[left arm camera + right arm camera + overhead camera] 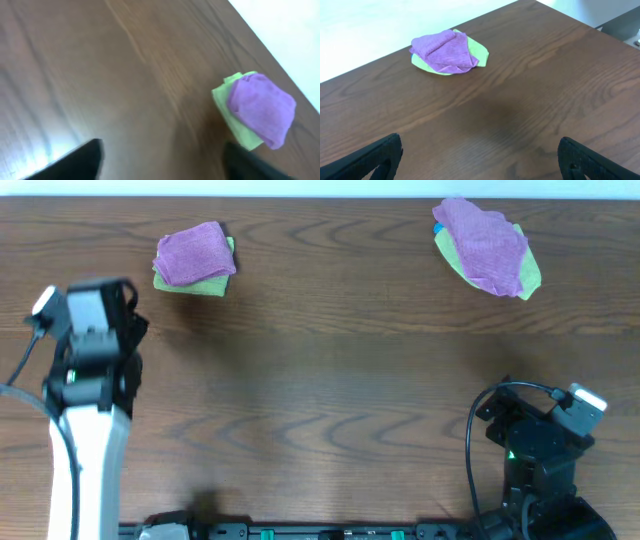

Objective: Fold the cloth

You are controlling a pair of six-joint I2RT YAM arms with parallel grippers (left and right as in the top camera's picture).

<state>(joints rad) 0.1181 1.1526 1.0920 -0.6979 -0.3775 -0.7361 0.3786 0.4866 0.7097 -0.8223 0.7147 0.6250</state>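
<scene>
A folded stack of a purple cloth on a green cloth (193, 258) lies at the far left of the table; it also shows in the left wrist view (255, 110). A looser pile of a purple cloth over green cloths (487, 247) lies at the far right; it also shows in the right wrist view (449, 51). My left gripper (112, 315) is open and empty above the table's left side, short of the folded stack (162, 160). My right gripper (505, 415) is open and empty near the front right, far from the pile (480, 155).
The wooden table (330, 380) ends at a white wall along its far edge. A cable loops beside the right gripper. A rail with fittings runs along the front edge (300, 532).
</scene>
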